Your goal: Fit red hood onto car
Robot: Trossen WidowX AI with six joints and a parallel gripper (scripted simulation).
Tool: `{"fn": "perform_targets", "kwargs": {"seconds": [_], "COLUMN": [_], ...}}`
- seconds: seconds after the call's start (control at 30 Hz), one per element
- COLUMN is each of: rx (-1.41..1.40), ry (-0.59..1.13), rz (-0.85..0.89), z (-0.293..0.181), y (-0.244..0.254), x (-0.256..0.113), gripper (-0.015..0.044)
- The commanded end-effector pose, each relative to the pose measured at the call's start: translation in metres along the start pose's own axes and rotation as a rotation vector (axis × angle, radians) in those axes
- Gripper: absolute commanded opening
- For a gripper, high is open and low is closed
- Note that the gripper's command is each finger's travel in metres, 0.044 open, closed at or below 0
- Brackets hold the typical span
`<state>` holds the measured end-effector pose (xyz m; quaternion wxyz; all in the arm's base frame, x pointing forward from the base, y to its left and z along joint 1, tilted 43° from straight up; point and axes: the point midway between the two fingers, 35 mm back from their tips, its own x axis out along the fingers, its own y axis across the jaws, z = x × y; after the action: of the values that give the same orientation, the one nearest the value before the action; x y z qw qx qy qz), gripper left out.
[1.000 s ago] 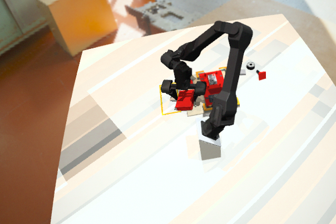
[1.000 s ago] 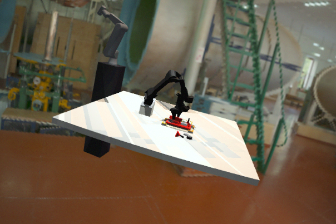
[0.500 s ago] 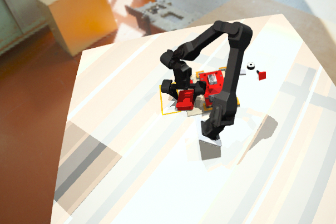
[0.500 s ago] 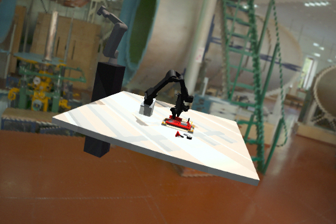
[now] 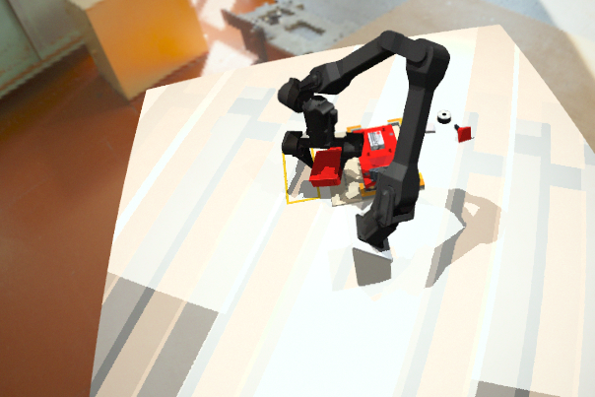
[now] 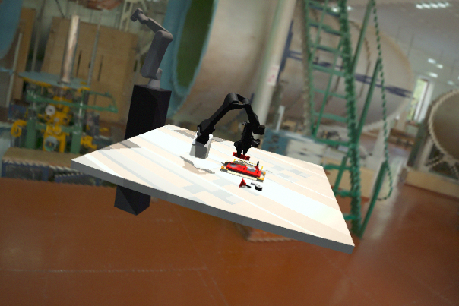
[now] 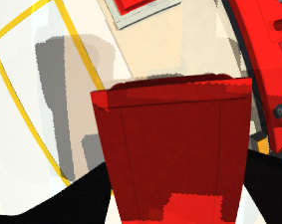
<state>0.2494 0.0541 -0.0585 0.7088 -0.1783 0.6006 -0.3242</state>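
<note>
The red hood [image 5: 326,167] [image 6: 241,156] [image 7: 172,140] is held off the table, beside the chassis, and fills the lower middle of the wrist view. My gripper [image 5: 327,162] [image 6: 241,154] [image 7: 173,162] is shut on it, one black finger at each side. The red chassis [image 5: 374,159] [image 6: 243,168] sits in the jig with orange corners [image 5: 422,180] [image 7: 262,144]. The grey engine block [image 5: 376,139] is on its deck, with small dark pegs around it. The chassis edge also shows at the right of the wrist view. The hood's underside and corner holes are hidden.
A yellow outline [image 5: 285,178] [image 7: 80,45] lies on the table on the hood's side of the jig. A black-and-white wheel [image 5: 444,116] [image 6: 258,187] and a small red wedge-like part [image 5: 464,134] [image 6: 242,184] lie beyond the chassis. My upper arm crosses over the chassis in the top view.
</note>
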Motion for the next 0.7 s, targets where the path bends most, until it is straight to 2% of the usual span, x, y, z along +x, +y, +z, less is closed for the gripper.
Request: {"fn": "perform_targets", "kwargs": {"seconds": [0.0, 0.4, 0.67], "rx": [0.007, 0.007, -0.001], "ry": [-0.001, 0.0, -0.001], "rz": [0.008, 0.01, 0.005], "z": [0.001, 0.001, 0.001], "y": [0.0, 0.0, 0.001], "x": [-0.014, -0.046, -0.05], "gripper": [0.0, 0.0, 0.0]}}
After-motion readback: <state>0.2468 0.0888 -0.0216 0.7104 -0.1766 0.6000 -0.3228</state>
